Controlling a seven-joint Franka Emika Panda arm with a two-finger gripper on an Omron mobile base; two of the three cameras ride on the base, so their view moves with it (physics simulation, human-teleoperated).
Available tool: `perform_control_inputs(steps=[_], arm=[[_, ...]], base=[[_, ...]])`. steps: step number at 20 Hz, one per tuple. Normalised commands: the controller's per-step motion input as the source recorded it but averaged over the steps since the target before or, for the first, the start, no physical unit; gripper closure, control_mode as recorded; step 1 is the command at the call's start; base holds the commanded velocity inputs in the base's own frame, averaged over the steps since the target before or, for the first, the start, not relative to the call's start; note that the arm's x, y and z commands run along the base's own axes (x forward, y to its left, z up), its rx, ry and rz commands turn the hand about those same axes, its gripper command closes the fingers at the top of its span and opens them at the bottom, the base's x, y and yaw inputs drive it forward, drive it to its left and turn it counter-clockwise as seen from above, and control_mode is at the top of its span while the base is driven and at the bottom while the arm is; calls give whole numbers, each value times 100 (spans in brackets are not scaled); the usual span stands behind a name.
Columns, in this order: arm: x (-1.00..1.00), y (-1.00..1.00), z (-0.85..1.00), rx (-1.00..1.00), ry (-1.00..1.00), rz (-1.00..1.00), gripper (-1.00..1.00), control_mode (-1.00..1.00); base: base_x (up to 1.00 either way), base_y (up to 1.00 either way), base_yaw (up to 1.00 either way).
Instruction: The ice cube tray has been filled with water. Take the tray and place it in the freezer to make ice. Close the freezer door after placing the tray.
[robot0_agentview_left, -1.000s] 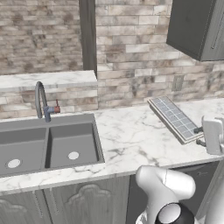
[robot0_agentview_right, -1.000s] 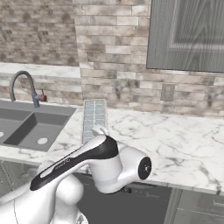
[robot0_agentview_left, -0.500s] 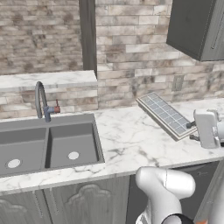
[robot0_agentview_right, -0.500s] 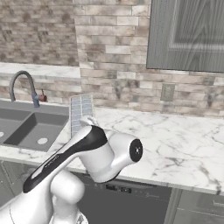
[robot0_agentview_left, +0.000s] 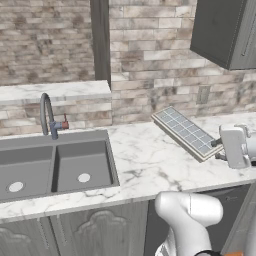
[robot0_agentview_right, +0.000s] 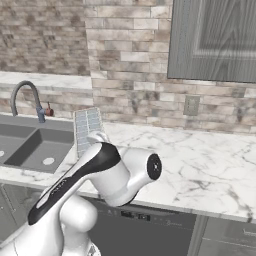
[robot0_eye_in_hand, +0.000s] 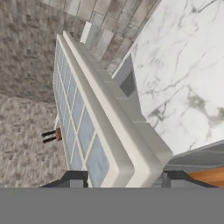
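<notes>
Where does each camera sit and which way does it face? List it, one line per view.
Left base view: behind the arm's left, looking forward and down at the sink, counter and ice cube tray; white arm base at lower right, hand at right edge.
Right base view: behind the arm's right, facing the same counter; the arm crosses the foreground, covering part of the tray.
Hand view: on the hand, looking along the tray; dark fingers flank it.
Shared: tray, marble counter, brick wall.
</notes>
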Motion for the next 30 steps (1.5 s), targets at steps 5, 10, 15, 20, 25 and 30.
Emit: perform_control_inputs(steps=[5, 10, 15, 20, 25, 30], arm=[[0, 0, 0, 0, 0, 0, 100, -100], [0, 1, 0, 0, 1, 0, 100, -100], [-27, 0, 0, 0, 0, 0, 100, -100], [-83, 2, 0, 0, -1, 2, 100, -100], [-60, 15, 0, -1, 0, 2, 100, -100], [29, 16, 0, 0, 3, 0, 100, -100]], base=[[0, 0, 0], [0, 0, 0], [0, 0, 0], [0, 0, 0], [0, 0, 0], [0, 0, 0]])
